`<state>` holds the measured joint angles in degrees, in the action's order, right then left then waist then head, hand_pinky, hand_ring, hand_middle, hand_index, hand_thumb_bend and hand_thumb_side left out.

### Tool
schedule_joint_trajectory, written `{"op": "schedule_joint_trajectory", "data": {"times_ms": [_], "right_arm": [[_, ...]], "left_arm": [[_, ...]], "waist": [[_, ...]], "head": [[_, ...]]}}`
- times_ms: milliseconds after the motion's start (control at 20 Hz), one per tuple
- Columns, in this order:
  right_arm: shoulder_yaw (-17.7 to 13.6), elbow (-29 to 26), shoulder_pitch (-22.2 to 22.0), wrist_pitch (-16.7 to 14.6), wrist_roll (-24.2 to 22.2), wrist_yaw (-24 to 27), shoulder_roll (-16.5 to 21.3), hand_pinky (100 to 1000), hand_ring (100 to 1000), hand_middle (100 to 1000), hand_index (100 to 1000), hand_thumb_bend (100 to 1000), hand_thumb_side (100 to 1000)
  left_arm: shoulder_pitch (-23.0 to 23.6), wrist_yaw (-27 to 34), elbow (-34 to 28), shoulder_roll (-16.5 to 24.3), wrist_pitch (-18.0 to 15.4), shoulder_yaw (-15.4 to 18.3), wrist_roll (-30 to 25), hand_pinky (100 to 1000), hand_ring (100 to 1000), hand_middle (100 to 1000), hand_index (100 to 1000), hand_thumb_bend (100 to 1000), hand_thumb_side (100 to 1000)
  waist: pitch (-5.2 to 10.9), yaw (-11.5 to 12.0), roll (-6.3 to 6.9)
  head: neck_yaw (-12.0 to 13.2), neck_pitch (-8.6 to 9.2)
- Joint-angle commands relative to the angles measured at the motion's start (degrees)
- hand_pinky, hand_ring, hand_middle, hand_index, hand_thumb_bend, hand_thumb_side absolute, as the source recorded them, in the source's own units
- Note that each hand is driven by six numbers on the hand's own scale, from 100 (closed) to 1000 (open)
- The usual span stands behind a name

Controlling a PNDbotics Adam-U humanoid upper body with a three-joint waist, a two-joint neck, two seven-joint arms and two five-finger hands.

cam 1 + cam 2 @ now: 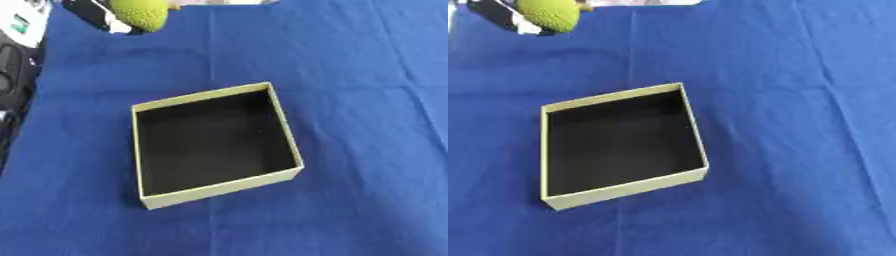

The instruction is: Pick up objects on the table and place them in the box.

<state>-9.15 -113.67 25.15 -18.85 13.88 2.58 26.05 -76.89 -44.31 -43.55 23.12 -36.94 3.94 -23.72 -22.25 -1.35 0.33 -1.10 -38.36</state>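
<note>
One object shows, a bumpy yellow-green fruit (140,13) held over the table's (367,75) far left edge, well apart from the box (223,188), which sits mid-table with nothing visible inside. Your left hand, partly in view, holds the fruit. You're likely at the carry step: the fruit is in hand, carry it over the box.

Creased blue cloth (367,100) across the whole table, evenly lit.

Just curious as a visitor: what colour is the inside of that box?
The box is black inside, with pale yellowish-cream walls; the left eye view shows it best.
</note>
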Motion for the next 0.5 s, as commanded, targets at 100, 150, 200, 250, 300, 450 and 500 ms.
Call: {"op": "schedule_joint_trajectory", "data": {"times_ms": [100, 150, 200, 250, 300, 450, 500], "right_arm": [[-0.6, -0.9, 0.3, 0.0, 0.1, -0.2, 2.1, 739, 669, 474, 661, 100, 570], [-0.6, -0.9, 0.2, 0.0, 0.2, -0.2, 2.2, 739, 668, 474, 661, 100, 567], [-0.7, -0.9, 0.2, 0.0, 0.2, -0.2, 2.2, 738, 668, 474, 661, 100, 564], [-0.7, -0.9, 0.2, -0.1, 0.3, -0.2, 2.3, 738, 668, 474, 661, 100, 562], [-0.7, -0.9, 0.2, -0.1, 0.3, -0.2, 2.3, 738, 668, 474, 661, 100, 560], [-0.8, -0.9, 0.2, -0.2, 0.4, -0.1, 2.4, 738, 667, 475, 661, 100, 550], [-0.9, -0.9, 0.2, -0.2, 0.4, -0.1, 2.3, 738, 667, 475, 661, 100, 550]], "left_arm": [[-1.6, 3.7, -4.2, 1.8, -0.4, -1.8, 0.5, 450, 394, 414, 560, 675, 100], [-1.2, 4.7, -5.3, 1.9, -1.0, -2.8, 0.9, 450, 399, 419, 563, 701, 100], [-0.5, 5.8, -6.7, 2.1, -1.7, -4.1, 1.6, 449, 402, 422, 565, 718, 100], [0.4, 6.9, -8.1, 2.2, -2.2, -5.3, 2.6, 447, 403, 424, 565, 738, 100], [1.4, 7.7, -9.8, 2.5, -2.8, -6.7, 3.6, 446, 406, 427, 567, 758, 100], [4.8, 8.4, -15.4, 2.9, -4.6, -10.8, 8.7, 431, 418, 438, 568, 752, 100], [6.0, 8.3, -17.6, 2.8, -4.9, -11.9, 10.8, 429, 420, 440, 569, 748, 100]], "waist": [[2.18, 0.4, 0.1], [2.35, 0.5, 0.11], [2.52, 0.7, 0.11], [2.67, 0.8, 0.09], [2.8, 1.0, 0.04], [3.19, 1.3, -0.25], [3.3, 1.4, -0.36]], "head": [[-0.6, -0.65], [-0.8, -0.69], [-1.1, -0.74], [-1.4, -0.76], [-1.6, -0.75], [-2.1, -0.57], [-2.2, -0.47]]}}
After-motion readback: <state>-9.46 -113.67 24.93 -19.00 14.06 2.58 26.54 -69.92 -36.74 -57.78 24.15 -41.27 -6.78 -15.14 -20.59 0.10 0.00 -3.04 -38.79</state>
